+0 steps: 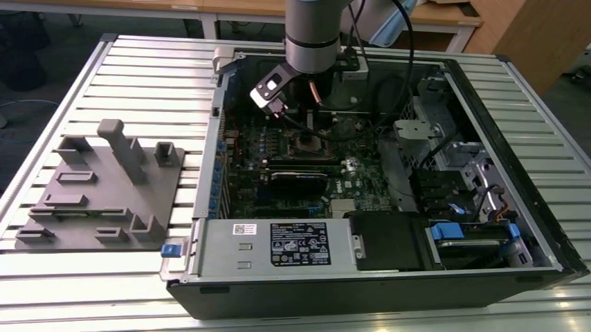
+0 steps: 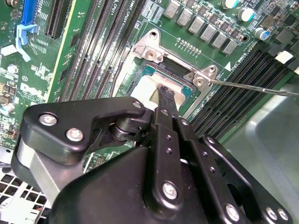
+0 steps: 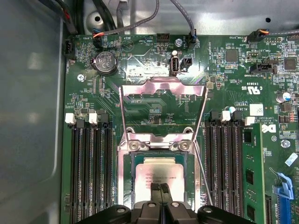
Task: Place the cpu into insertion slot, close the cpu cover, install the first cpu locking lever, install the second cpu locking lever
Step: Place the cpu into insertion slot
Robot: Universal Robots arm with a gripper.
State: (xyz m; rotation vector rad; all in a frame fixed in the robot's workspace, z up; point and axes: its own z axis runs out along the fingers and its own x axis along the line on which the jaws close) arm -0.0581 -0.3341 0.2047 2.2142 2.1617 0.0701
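The cpu (image 3: 158,173), a silver-grey square, lies flat in the insertion slot (image 3: 125,179) on the green board. It shows as a pale patch (image 2: 145,87) in the second wrist view. My gripper (image 3: 160,187) is shut, its black fingertips pressed together right over the cpu's near edge, with nothing between them. The same fingers reach down onto the socket (image 2: 187,89) in the second wrist view, where the gripper (image 2: 165,89) tip sits at the chip. The cpu cover (image 3: 161,87) stands swung up and open behind the socket. A thin wire locking lever (image 3: 203,173) juts free beside it, also seen as a lever (image 2: 252,87).
The open computer case (image 1: 517,124) lies on a slatted table, the arm (image 1: 314,41) reaching into it over the socket (image 1: 309,144). Long black memory slots (image 3: 91,172) flank the socket on both sides. A grey fixture block (image 1: 102,187) stands at the exterior view's left. Cables (image 3: 140,18) hang behind.
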